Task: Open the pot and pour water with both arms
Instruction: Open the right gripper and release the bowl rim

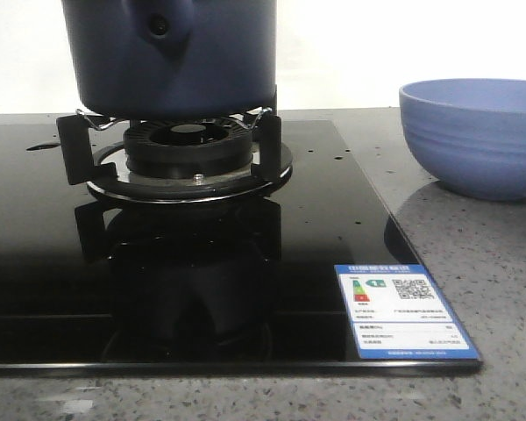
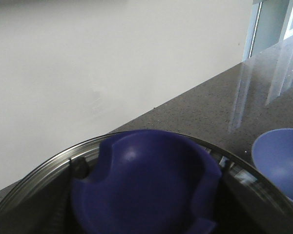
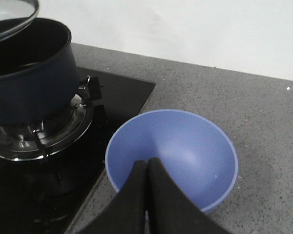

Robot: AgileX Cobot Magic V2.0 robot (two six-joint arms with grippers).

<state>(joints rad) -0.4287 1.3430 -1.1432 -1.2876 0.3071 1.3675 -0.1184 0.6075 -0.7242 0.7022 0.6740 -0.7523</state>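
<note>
There is one dark blue pot (image 1: 180,57), one glass lid (image 3: 12,17) with one blue knob (image 2: 144,187), and one lighter blue bowl (image 1: 473,136). One gas burner (image 1: 188,145) sits on one black glass cooktop (image 1: 158,289), which carries one blue-edged label sticker (image 1: 399,309). One closed gripper (image 3: 147,165) shows in the right wrist view.

A blue-and-white sticker (image 1: 406,310) on the front right corner of the black glass stovetop (image 1: 61,289) carries a QR code, a small coloured efficiency chart and rows of print, all too small to read, and no other writing shows in any view.
</note>
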